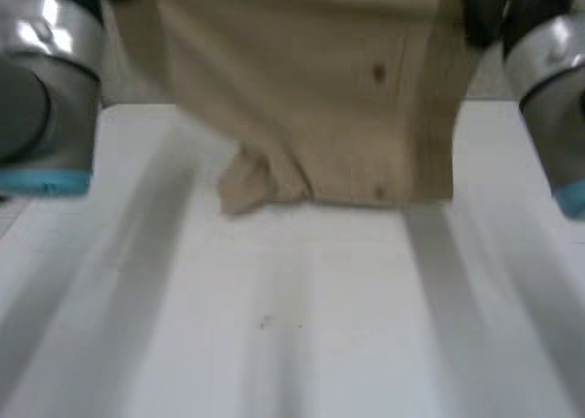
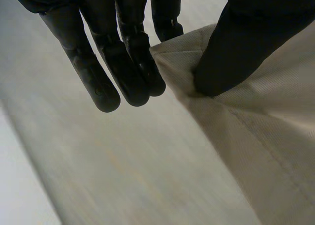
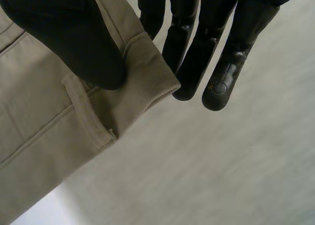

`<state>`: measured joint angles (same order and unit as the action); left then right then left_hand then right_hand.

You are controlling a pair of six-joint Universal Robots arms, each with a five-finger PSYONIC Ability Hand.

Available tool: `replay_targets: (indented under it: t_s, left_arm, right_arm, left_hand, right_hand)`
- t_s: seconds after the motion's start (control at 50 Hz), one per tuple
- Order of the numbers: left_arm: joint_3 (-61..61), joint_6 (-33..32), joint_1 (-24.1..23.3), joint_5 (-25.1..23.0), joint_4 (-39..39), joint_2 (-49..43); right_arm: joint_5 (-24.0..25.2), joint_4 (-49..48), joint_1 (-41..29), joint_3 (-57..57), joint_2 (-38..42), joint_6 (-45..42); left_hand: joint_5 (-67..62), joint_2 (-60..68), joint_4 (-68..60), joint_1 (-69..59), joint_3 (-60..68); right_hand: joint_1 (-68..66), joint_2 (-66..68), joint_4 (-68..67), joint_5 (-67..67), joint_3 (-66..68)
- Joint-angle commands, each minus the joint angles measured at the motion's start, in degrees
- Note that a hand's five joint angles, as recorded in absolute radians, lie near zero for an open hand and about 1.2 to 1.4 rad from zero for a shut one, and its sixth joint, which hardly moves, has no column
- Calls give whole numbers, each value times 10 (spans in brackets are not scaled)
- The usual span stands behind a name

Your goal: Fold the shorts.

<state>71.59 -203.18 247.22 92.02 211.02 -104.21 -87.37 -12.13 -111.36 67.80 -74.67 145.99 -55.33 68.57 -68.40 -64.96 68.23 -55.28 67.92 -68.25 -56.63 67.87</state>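
Beige shorts hang lifted above the white table, their lower edge bunched at one side. In the left wrist view my left hand pinches a corner of the shorts between its thumb and straight fingers. In the right wrist view my right hand pinches the opposite corner of the shorts, at the thick hem, between thumb and fingers. The grey arms with blue caps stand at either side in the head view, left arm and right arm.
The white table stretches out below the hanging cloth toward the near side. Two small dark specks lie on the table near its middle.
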Motion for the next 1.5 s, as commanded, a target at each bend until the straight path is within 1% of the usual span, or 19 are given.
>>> replay_targets:
  t_s: [0.02, 0.16, 0.3, 0.4, 0.5, 0.56, 0.58, 0.78, 0.86, 0.94, 0.96, 1.08, 1.14, 1.24, 1.32, 1.34, 1.4, 1.44, 1.5]
  left_arm:
    - [22, 2, -2, 1, 120, 44]
    - [117, 24, 2, -4, 72, 30]
    - [210, 40, 0, -4, 50, -51]
    - [246, 38, -4, -4, 13, -114]
    - [254, 33, -6, -4, -85, -149]
    - [254, 33, -5, -4, -139, -133]
    - [254, 33, -4, -4, -172, -114]
    - [282, 17, -3, -8, -340, 6]
    - [310, -20, -6, -8, -434, 55]
    - [346, -50, -14, -11, -542, 106]
    - [358, -51, -26, -18, -579, 126]
    - [402, -58, -46, -64, -669, 203]
    - [404, -59, -44, -79, -679, 225]
    - [370, -59, -38, -83, -662, 220]
    - [316, -59, -37, -84, -589, 156]
    - [303, -59, -37, -83, -571, 140]
    - [243, -59, -38, -80, -502, 80]
    - [191, -57, -38, -79, -449, 20]
    - [133, -52, -37, -74, -409, -41]
  right_arm:
    - [-18, -159, -17, 20, -58, 14]
    - [-18, -144, -31, 86, -20, 11]
    - [-10, -125, -47, 142, 58, 7]
    - [-11, -50, -47, 157, 143, 6]
    - [-11, 21, -41, 169, 153, 6]
    - [-11, 56, -40, 178, 139, 6]
    - [-11, 65, -40, 181, 132, 7]
    - [-9, 193, -38, 211, 60, -1]
    - [-10, 276, -37, 229, 34, -36]
    - [-11, 364, -37, 278, -13, -104]
    - [-11, 397, -36, 305, -34, -132]
    - [-3, 458, -20, 392, -138, -192]
    - [12, 459, 5, 408, -177, -196]
    - [50, 459, 31, 404, -181, -199]
    - [90, 428, 42, 377, -167, -192]
    - [96, 396, 45, 364, -145, -186]
    - [87, 345, 45, 344, -116, -165]
    - [64, 304, 45, 321, -94, -139]
    - [27, 263, 41, 299, -69, -113]
  left_hand:
    - [-147, 114, -116, -150, 118]
    - [-147, 114, -116, -150, 118]
    - [-147, 114, -116, -150, 118]
    - [-147, 114, -116, -150, 118]
    - [-147, 114, -116, -150, 118]
    - [-147, 114, -116, -150, 118]
    - [-147, 114, -116, -150, 118]
    - [-147, 114, -116, -150, 118]
    - [-147, 114, -116, -150, 118]
    - [-147, 114, -116, -150, 118]
    - [-147, 114, -116, -150, 118]
    - [-147, 114, -116, -150, 118]
    - [-147, 114, -116, -150, 118]
    - [-147, 114, -116, -150, 118]
    - [-147, 114, -116, -150, 118]
    - [-147, 114, -116, -150, 118]
    - [-147, 114, -116, -150, 118]
    - [-147, 114, -116, -150, 118]
    - [-147, 114, -116, -150, 118]
  right_hand:
    - [-247, 121, -117, -134, 121]
    - [-247, 121, -117, -134, 121]
    - [-247, 121, -117, -134, 121]
    - [-247, 121, -117, -134, 121]
    - [-247, 121, -117, -134, 121]
    - [-247, 121, -117, -134, 121]
    - [-247, 121, -117, -134, 121]
    - [-247, 121, -117, -134, 121]
    - [-247, 121, -117, -134, 121]
    - [-247, 121, -117, -134, 121]
    - [-247, 121, -117, -134, 121]
    - [-247, 121, -117, -134, 121]
    - [-247, 121, -117, -134, 121]
    - [-247, 121, -117, -134, 121]
    - [-247, 121, -117, -134, 121]
    - [-247, 121, -117, -134, 121]
    - [-247, 121, -117, -134, 121]
    - [-247, 121, -117, -134, 121]
    - [-247, 121, -117, -134, 121]
